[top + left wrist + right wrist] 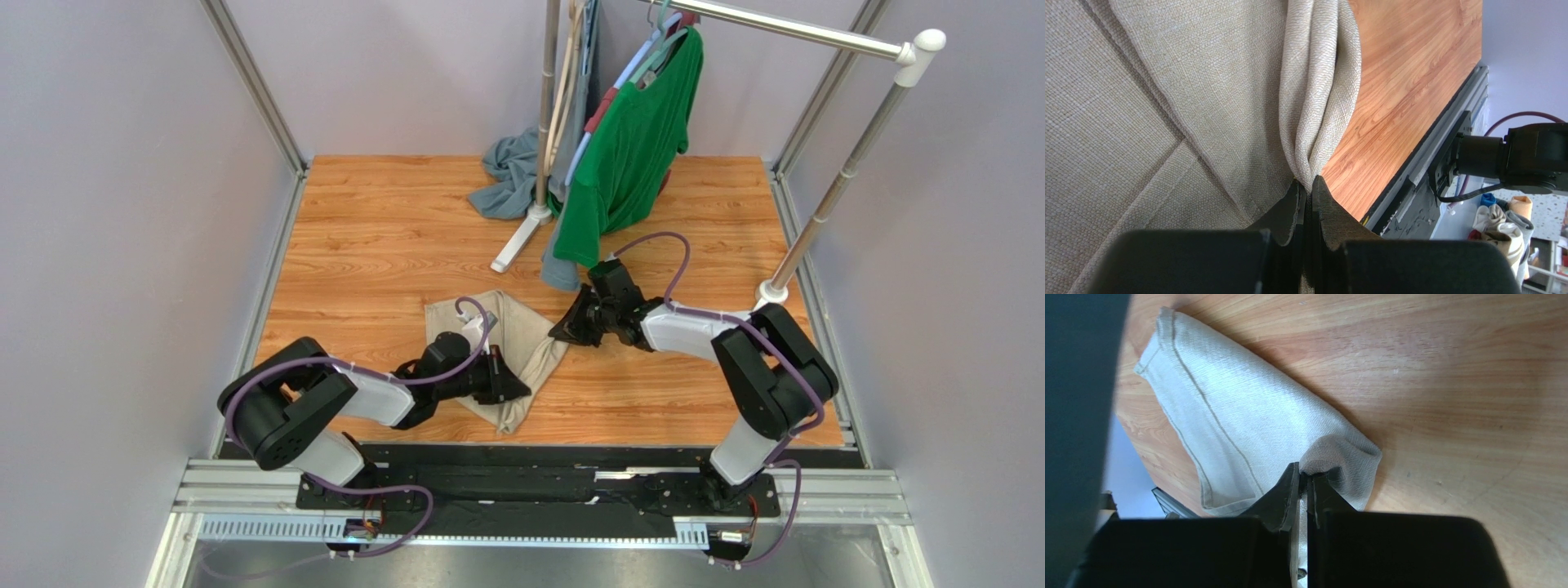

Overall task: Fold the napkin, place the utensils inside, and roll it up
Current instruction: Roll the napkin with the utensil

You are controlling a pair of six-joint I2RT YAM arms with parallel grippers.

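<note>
While the napkin [521, 337] lies bunched on the wooden table [368, 233], we see the left gripper [1309, 184] pinching a gathered fold at its five o'clock edge and the right gripper [1306, 474] pinching its three o'clock corner.

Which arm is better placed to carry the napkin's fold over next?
Likely right: the right fingers pinch the napkin at its loose outer corner on the table; the left fingers clamp a bunched fold.
</note>
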